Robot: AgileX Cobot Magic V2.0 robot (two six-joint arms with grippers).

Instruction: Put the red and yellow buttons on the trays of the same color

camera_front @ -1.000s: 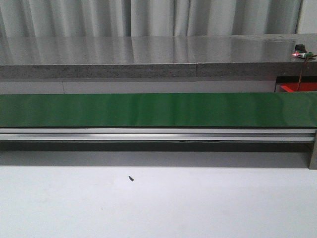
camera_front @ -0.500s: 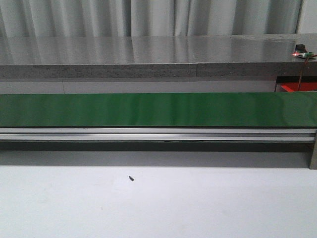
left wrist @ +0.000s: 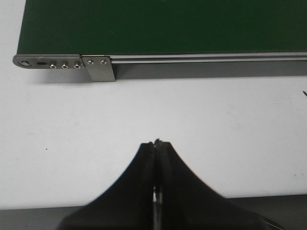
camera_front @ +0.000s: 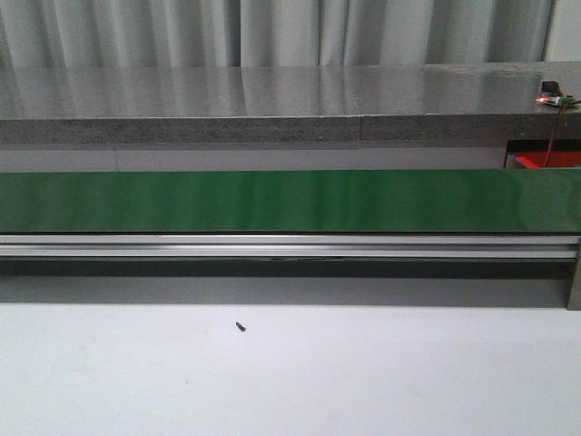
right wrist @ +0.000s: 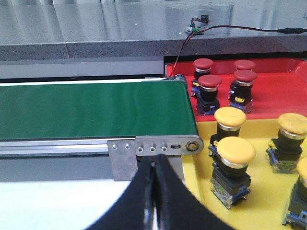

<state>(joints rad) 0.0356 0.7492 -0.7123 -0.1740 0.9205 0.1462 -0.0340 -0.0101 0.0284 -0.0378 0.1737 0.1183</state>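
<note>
While we read no writing anywhere, the belt [camera_front: 290, 201] looks unchanged. Our left gripper [left wrist: 157, 142] and right gripper [right wrist: 154, 160] are both clenched, empty.

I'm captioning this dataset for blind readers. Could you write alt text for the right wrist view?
The shut right gripper hangs by the end of an empty green conveyor belt. Beside the belt's end, four red buttons stand on a red tray, and four yellow buttons stand on a yellow tray nearer the camera.
</note>
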